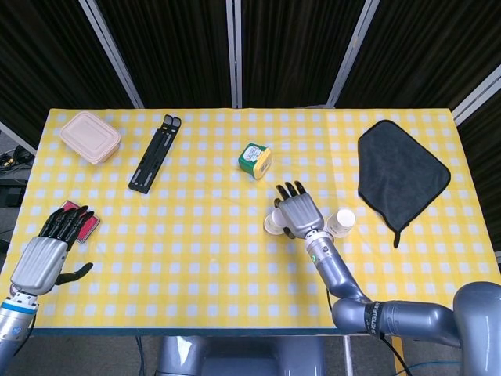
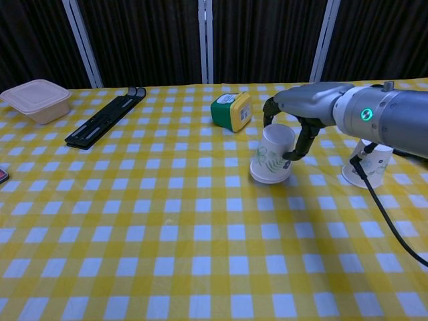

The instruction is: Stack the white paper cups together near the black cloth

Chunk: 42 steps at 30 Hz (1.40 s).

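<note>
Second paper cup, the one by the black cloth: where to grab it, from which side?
It looks best gripped around its side wall, near the narrower top. The second paper cup stands upside down, wide rim on the table, so nothing offers a hold from inside. Come from above or its left: the black cloth lies to its right, and the right hand, already holding the first cup, would have to free up.

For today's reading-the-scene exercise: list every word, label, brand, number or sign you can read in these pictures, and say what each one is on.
No text can be read.
Green and yellow box: label too blurred to read.
Paper cup held in the right hand: green leaf print only, no words.
Second paper cup: partly hidden, nothing legible.
Right arm: a green light, no characters.
</note>
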Motion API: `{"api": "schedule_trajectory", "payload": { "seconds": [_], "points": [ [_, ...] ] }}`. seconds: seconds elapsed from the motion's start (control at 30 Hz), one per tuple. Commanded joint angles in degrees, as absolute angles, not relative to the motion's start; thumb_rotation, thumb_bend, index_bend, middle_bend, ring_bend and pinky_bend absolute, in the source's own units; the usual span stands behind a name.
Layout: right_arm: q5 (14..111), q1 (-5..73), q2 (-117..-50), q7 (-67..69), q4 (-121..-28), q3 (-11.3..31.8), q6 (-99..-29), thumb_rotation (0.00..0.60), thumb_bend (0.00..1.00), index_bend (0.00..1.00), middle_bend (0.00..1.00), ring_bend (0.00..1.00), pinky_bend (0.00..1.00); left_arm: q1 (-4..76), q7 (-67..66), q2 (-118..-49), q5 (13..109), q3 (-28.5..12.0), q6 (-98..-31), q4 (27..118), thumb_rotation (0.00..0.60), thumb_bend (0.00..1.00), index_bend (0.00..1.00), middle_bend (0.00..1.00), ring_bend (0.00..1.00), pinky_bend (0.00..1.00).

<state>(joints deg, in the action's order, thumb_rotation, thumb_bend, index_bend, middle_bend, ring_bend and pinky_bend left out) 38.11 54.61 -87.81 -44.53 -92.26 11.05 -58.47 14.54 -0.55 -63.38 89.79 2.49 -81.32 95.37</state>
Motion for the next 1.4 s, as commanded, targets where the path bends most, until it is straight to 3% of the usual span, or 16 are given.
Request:
{"api": "schedule_trajectory", "payload": {
  "seconds": [0.03, 0.57, 1.03, 1.4],
  "points": [
    [39.7, 54.7, -85.6, -46.1, -95.9, 11.3, -61.5, 0.600, 0.25, 0.51, 0.08, 0.00, 0.05, 14.3, -0.7, -63.4, 89.4, 2.1, -81.3, 95.2, 0.600, 0.23, 0.00, 0.00, 0.00, 0.00],
    [39.5, 51.2, -72.9, -50.5, -109.3, 11.5, -72.1, 0.600, 0.25, 0.52, 0.08, 0.00, 0.05, 13.7, -2.6, -63.7, 89.9, 1.5, -80.8, 95.8, 0.600, 0.23, 0.00, 0.00, 0.00, 0.00],
    [37.6, 46.7, -66.1, -48.2, -112.1, 8.8, -72.9, 0.600, 0.25, 0.54, 0.08, 0.00, 0.05, 13.3, -4.0, -64.0, 91.0, 1.5, -80.8, 96.2, 0.600, 0.23, 0.00, 0.00, 0.00, 0.00],
    [38.9, 43.9, -65.9, -44.5, -110.6, 6.8, -71.5, 0.600, 0.25, 0.55, 0.08, 0.00, 0.05, 12.6, -4.9, -64.0, 92.3, 1.6, -81.7, 96.8, 0.600, 0.23, 0.00, 0.00, 0.00, 0.00]
  ]
}}
